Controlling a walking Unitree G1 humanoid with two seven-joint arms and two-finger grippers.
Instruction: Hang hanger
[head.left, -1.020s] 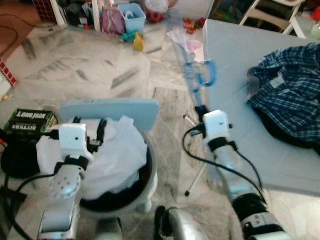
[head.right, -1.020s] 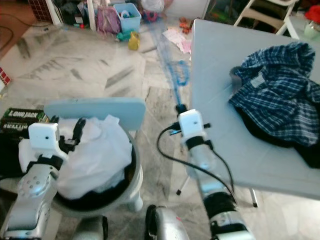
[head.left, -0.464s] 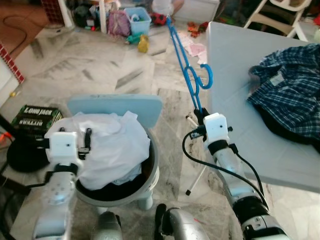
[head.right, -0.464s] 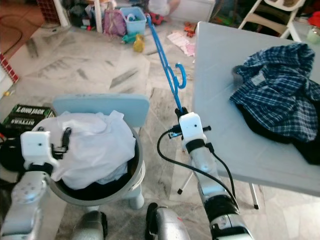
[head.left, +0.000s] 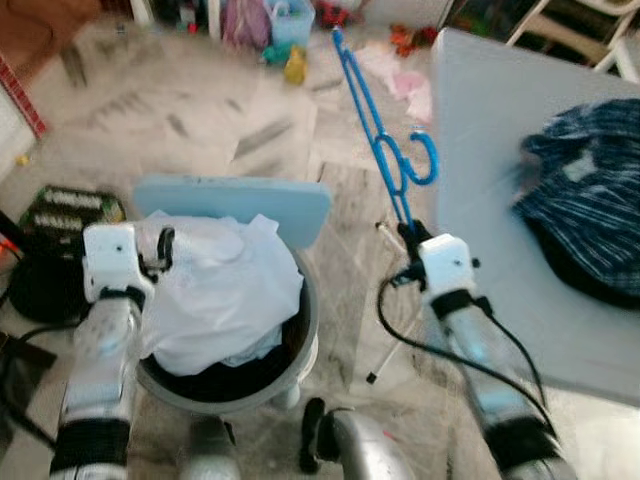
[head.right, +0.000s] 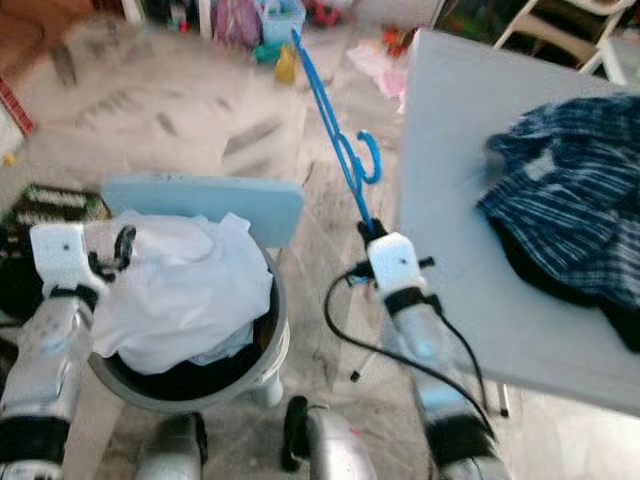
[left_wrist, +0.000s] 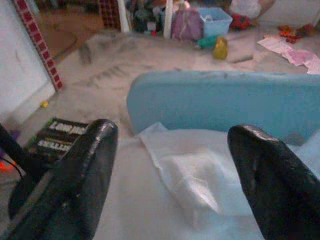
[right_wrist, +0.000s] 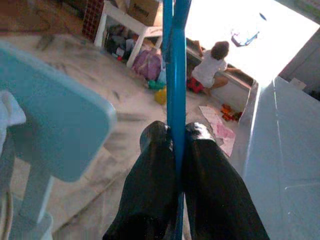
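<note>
A blue plastic hanger sticks up and away from my right gripper, which is shut on its lower bar beside the grey table's near-left edge. In the right wrist view the two black fingers pinch the blue hanger bar. The hook curls toward the table. My left gripper is open, hovering over white cloth heaped in a round grey basket; its spread fingers frame the cloth.
A grey table on the right carries a blue plaid shirt. A light blue chair back stands behind the basket. Toys and a blue bin litter the far floor. A person crouches far off. A dark box lies left.
The whole picture has shifted and blurred as the camera moved. The left gripper has come down slightly beside the white cloth. The right gripper still holds the hanger upright.
</note>
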